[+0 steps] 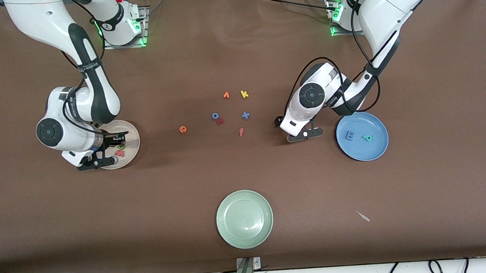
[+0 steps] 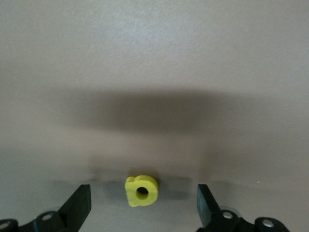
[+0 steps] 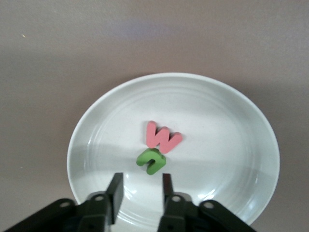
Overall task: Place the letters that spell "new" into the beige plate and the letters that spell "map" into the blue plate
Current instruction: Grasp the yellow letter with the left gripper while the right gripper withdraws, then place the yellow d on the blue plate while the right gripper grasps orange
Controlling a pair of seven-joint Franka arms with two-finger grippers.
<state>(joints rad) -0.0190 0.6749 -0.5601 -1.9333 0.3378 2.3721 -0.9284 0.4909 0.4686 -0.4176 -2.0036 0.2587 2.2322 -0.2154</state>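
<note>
The beige plate lies at the right arm's end of the table. In it are the pinkish-red w and, touching it, the green n. My right gripper hangs low over this plate, open and empty, with the n just off its fingertips. The orange e lies on the table. The blue plate holds the blue m and the teal p. Beside that plate my left gripper stands open low over the table, with the yellow a lying between its fingers, untouched.
A cluster of loose letters lies mid-table: an orange one, a yellow k, a blue o touching a red letter, a blue x and an orange f. A pale green plate sits nearest the front camera.
</note>
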